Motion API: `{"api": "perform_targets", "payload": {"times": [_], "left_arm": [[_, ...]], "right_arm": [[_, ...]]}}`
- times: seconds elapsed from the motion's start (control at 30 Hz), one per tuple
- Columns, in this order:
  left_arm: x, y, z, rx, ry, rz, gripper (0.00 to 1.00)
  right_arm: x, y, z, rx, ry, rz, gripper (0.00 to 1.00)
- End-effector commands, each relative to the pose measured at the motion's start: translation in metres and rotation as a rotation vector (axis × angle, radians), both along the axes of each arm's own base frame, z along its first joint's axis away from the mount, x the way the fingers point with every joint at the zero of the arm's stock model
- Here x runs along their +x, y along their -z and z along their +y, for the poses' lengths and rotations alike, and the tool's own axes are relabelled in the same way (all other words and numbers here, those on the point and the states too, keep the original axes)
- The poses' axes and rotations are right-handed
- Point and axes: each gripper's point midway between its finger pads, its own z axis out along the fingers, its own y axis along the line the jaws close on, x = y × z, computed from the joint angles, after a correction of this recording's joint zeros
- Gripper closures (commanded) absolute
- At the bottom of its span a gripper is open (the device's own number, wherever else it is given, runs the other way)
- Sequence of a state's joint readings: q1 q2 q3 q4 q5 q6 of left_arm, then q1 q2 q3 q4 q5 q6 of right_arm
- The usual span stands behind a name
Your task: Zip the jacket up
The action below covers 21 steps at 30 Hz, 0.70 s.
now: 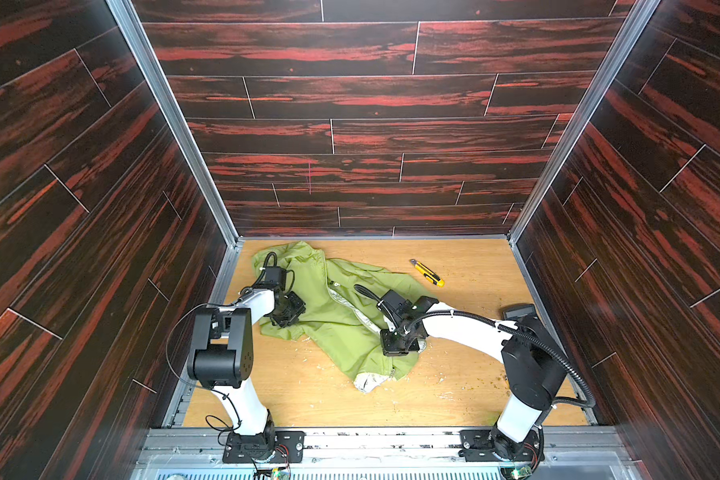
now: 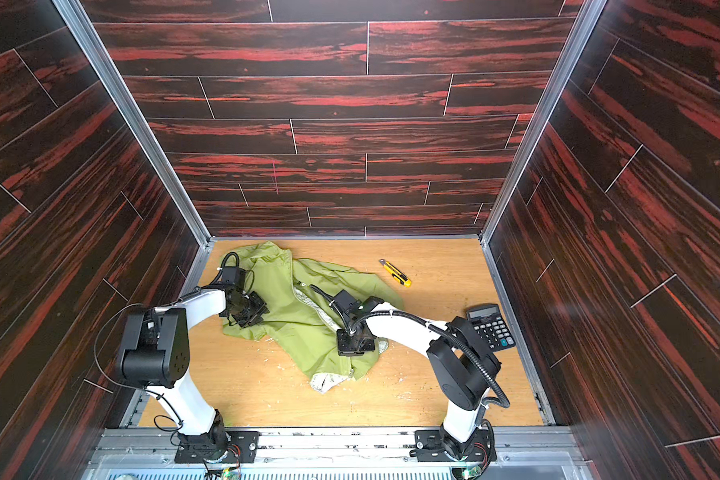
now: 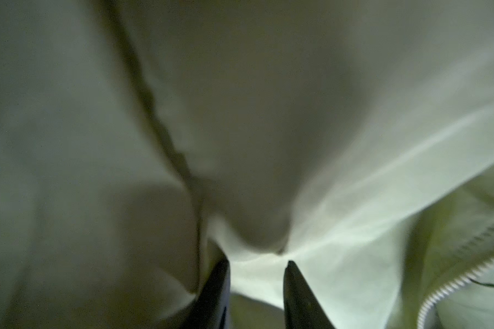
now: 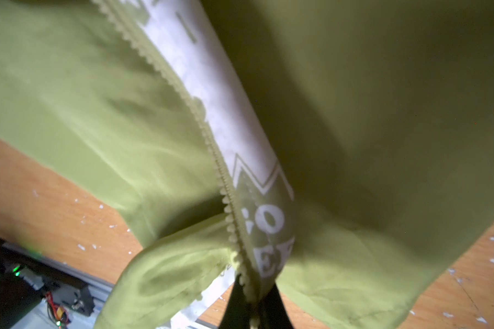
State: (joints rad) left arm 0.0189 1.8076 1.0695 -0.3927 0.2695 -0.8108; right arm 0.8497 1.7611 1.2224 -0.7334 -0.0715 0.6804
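Observation:
The lime-green jacket (image 1: 337, 320) (image 2: 304, 324) lies crumpled on the wooden table, its front open and the white patterned lining showing along the zipper (image 4: 211, 148). My left gripper (image 1: 287, 316) (image 2: 249, 316) presses down into the jacket's left part. In the left wrist view its jaws (image 3: 257, 267) stand a little apart, open, with a pale fold of fabric (image 3: 340, 222) in the gap. My right gripper (image 1: 400, 347) (image 2: 355, 345) is at the lower part of the front. In the right wrist view it (image 4: 251, 287) is shut on the toothed zipper edge.
A yellow utility knife (image 1: 427, 273) (image 2: 395, 273) lies behind the jacket to the right. A black calculator (image 2: 491, 326) sits by the right wall, partly behind the right arm. White scraps (image 1: 321, 368) dot the table (image 1: 292, 395). Dark panelled walls enclose three sides.

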Motion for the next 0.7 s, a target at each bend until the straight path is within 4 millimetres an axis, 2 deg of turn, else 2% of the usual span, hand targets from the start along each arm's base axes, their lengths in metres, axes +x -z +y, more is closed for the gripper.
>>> {"api": "perform_targets", "payload": {"times": [0.0, 0.3, 0.37, 0.43, 0.53, 0.63, 0.67], "left_arm": [[0.001, 0.008, 0.020, 0.046, -0.010, 0.026, 0.66], [0.008, 0.021, 0.057, 0.080, -0.016, 0.083, 0.66], [0.014, 0.020, 0.062, 0.087, -0.015, 0.086, 0.66], [0.021, 0.016, 0.064, 0.087, -0.021, 0.077, 0.65], [0.034, 0.001, 0.064, 0.079, -0.030, 0.035, 0.61], [0.042, -0.018, 0.063, 0.066, -0.048, -0.012, 0.59], [0.043, -0.025, 0.062, 0.062, -0.053, -0.029, 0.57]], "right_arm": [[-0.008, -0.034, 0.018, 0.153, -0.032, -0.005, 1.00], [-0.044, -0.092, 0.058, 0.508, -0.225, 0.091, 1.00], [-0.049, -0.097, 0.064, 0.556, -0.255, 0.124, 1.00], [-0.051, -0.092, 0.067, 0.555, -0.261, 0.152, 0.99], [-0.045, -0.072, 0.063, 0.504, -0.224, 0.182, 0.95], [-0.032, -0.056, 0.056, 0.469, -0.147, 0.205, 0.86], [-0.025, -0.054, 0.053, 0.465, -0.120, 0.199, 0.80]]}}
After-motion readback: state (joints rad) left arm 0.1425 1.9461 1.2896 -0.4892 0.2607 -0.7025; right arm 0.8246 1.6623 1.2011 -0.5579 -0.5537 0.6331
